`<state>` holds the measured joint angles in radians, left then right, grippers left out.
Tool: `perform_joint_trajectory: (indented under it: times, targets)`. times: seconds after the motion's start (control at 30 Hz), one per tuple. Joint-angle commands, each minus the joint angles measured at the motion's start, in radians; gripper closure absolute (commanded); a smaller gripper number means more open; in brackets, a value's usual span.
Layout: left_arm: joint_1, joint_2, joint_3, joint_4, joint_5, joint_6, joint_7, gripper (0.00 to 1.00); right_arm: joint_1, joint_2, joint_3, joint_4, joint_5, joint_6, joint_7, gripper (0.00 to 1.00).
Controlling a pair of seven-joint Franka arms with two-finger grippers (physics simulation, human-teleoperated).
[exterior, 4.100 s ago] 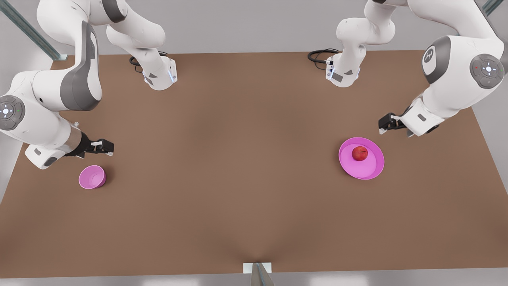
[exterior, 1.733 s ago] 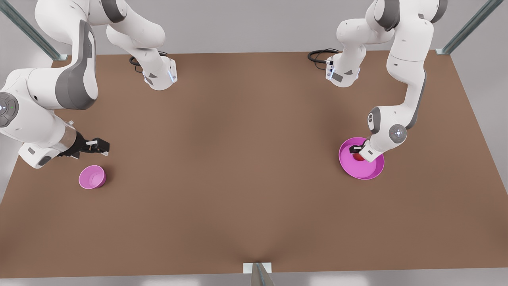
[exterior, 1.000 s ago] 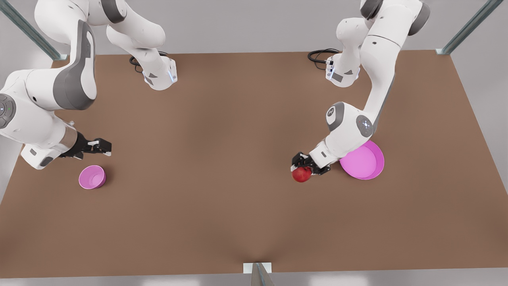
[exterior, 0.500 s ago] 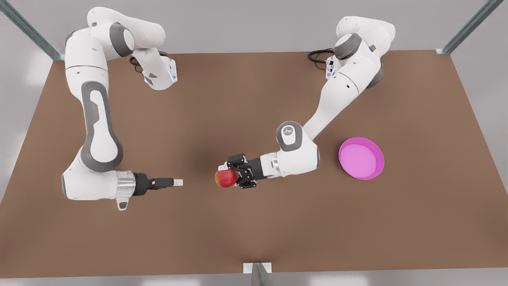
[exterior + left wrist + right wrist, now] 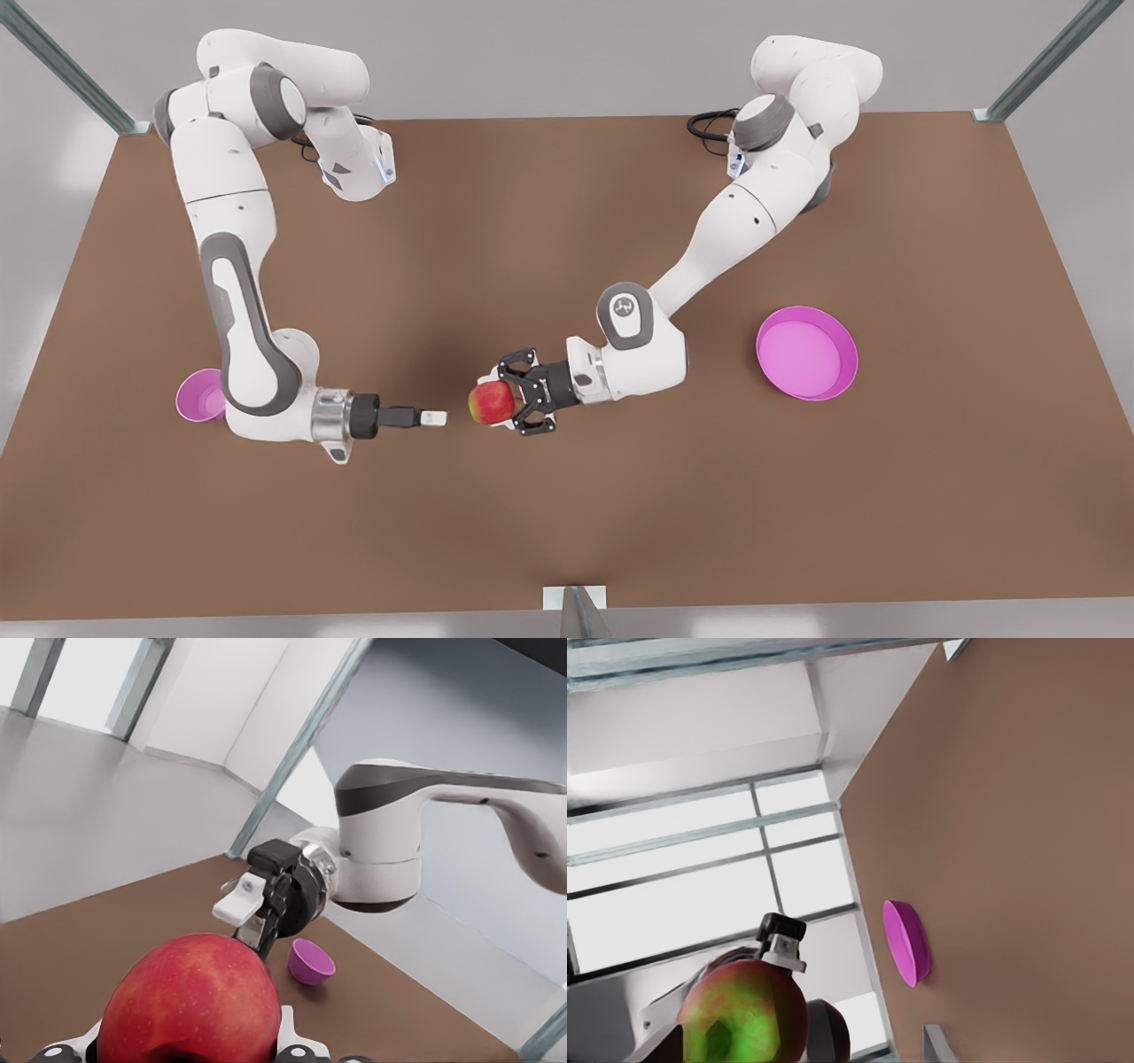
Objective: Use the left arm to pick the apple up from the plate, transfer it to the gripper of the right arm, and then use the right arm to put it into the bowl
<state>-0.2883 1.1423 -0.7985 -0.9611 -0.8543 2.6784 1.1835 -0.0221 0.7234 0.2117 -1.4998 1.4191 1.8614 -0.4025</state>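
The red apple (image 5: 490,404) with a yellow-green patch hangs above mid-table, my left gripper (image 5: 512,404) shut on it from the front view's right. In the left wrist view the apple (image 5: 190,1001) looms close. My right gripper (image 5: 432,417), black with white fingertips, points at the apple from the front view's left, a small gap short of it, and is open; it also appears beyond the apple (image 5: 250,920). The magenta plate (image 5: 806,353) lies bare at the front view's right. The right arm's elbow partly hides the small pink bowl (image 5: 197,396).
Both arm bases (image 5: 354,168) stand at the brown table's far edge with black cables (image 5: 709,124). In the left wrist view the bowl (image 5: 310,961) sits beyond the right gripper; in the right wrist view the plate (image 5: 906,943) lies past the apple (image 5: 742,1019).
The right gripper has advanced toward the apple, closing most of the gap. The left gripper carried the apple slightly toward the front view's left. The right elbow now covers part of the bowl.
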Motion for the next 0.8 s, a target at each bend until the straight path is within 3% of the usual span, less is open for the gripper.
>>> perform_joint_trajectory:
  times: [0.0, 0.1, 0.4, 0.77]
  targets:
    - [0.0, 0.001, -0.002, 0.001, -0.011, 0.008, 0.478, 0.23, 0.001, 0.008, 0.008, 0.013, 0.026, -0.016, -0.335, 0.0]
    - [0.0, 0.001, -0.004, 0.001, -0.011, 0.008, 0.481, 0.23, 0.001, 0.074, 0.006, 0.121, -0.08, -0.123, -0.228, 0.0]
    - [0.0, 0.008, -0.002, 0.001, -0.019, 0.008, 0.482, 0.23, 0.033, 0.074, 0.021, 0.105, -0.091, -0.192, -0.223, 0.0]
    - [0.0, 0.008, -0.002, 0.001, -0.019, 0.008, 0.482, 0.22, 0.06, 0.073, 0.021, 0.113, -0.042, -0.139, -0.217, 0.0]
